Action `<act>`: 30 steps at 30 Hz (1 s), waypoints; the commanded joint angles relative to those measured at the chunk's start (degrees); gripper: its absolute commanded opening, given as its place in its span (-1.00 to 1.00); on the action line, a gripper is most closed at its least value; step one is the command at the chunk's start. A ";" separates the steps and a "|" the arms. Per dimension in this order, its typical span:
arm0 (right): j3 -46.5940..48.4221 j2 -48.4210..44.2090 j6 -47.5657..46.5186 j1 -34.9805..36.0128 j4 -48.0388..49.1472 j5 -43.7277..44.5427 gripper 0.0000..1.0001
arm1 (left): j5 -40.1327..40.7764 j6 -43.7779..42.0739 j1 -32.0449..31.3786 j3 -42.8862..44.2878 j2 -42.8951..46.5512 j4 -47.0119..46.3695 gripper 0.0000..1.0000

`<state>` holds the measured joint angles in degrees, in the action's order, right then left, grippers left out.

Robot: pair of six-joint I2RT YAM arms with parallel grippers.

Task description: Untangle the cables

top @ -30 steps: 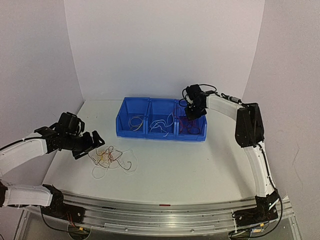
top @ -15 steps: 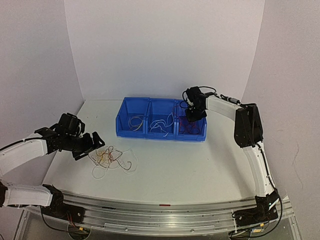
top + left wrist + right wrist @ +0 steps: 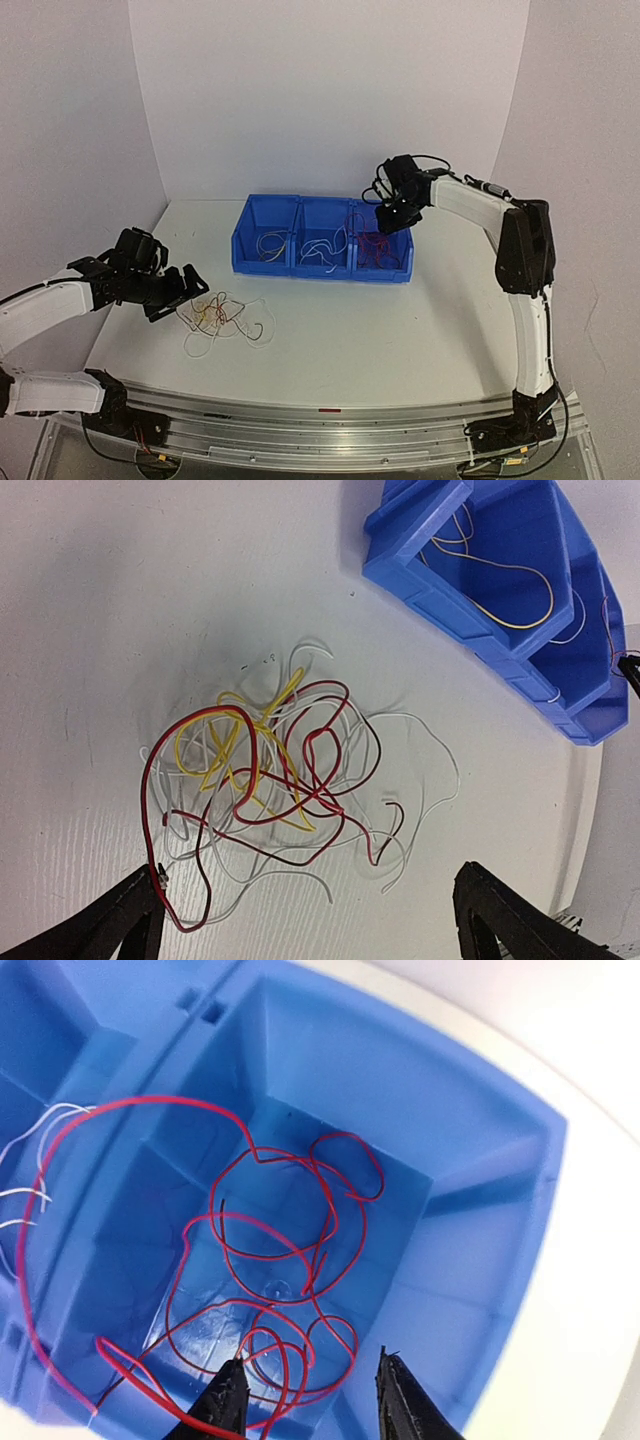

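A tangle of red, white and yellow cables [image 3: 222,315] lies on the table at the left; it fills the left wrist view [image 3: 270,770]. My left gripper [image 3: 185,290] is open beside its left edge, jaws wide apart [image 3: 310,930] and empty; one red cable end lies close to the left fingertip [image 3: 140,900]. My right gripper [image 3: 393,222] is open [image 3: 312,1400] above the right compartment of the blue bin [image 3: 300,268]. Several red cables [image 3: 290,1260] lie looped in that compartment, one loop reaching over the divider.
The bin [image 3: 440,590] has three compartments: a yellow-tan cable [image 3: 500,590] in the left, white cables [image 3: 322,250] in the middle, also at the edge of the right wrist view [image 3: 30,1170]. White walls stand close behind and beside the table.
My right gripper has lifted up and to the right from the bin's right compartment. The left arm and the tangle have not moved.
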<state>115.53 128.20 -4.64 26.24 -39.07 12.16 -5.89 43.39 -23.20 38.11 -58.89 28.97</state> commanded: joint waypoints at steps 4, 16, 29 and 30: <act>-2.50 -5.55 -8.63 0.08 -1.22 -4.48 0.03 | -0.09 -0.16 -0.09 0.92 -0.40 -0.78 0.99; -4.92 -6.80 -33.31 -0.01 -7.04 -18.96 0.24 | -0.04 -0.34 -0.09 0.45 0.37 -0.07 0.99; -8.83 -11.76 -46.04 0.02 -15.43 -27.92 0.27 | 0.06 -0.41 -0.16 -0.34 1.69 0.56 0.99; -8.99 -11.89 -46.37 -0.01 -16.01 -27.47 0.27 | 0.08 -0.41 -0.13 -0.33 1.72 0.61 0.99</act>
<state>107.51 119.77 -45.92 26.17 -50.24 -13.09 -5.89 43.36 -23.20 38.09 -58.54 29.05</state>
